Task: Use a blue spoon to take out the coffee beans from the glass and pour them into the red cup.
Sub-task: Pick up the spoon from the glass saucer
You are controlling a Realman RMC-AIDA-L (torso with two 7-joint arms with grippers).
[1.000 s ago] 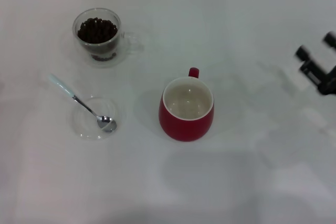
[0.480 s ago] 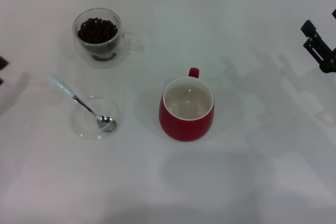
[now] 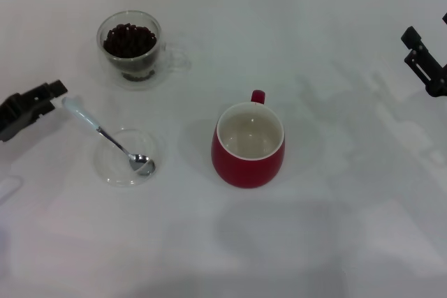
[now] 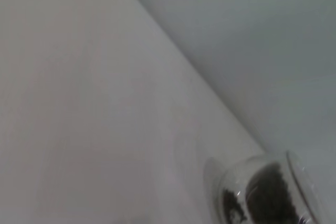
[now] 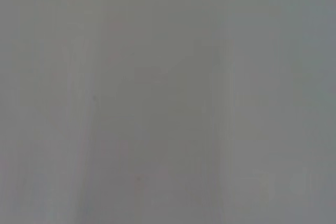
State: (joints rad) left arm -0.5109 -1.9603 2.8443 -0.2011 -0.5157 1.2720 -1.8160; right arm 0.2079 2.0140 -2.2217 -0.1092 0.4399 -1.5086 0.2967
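Observation:
The glass stands at the far left with dark coffee beans heaped inside; it also shows in the left wrist view. The blue spoon lies tilted, its metal bowl resting in a shallow clear dish and its pale blue handle pointing out to the far left. The red cup stands upright at the centre, its cream inside bare. My left gripper is open, just left of the spoon handle's tip, not touching it. My right gripper is open at the right edge, far from everything.
The white table carries only these things. The dish sits just in front of the glass. The right wrist view shows only plain grey surface.
My left gripper has come in from the left edge to just beside the spoon handle's tip. My right gripper rose toward the far right about a second ago and has held still since.

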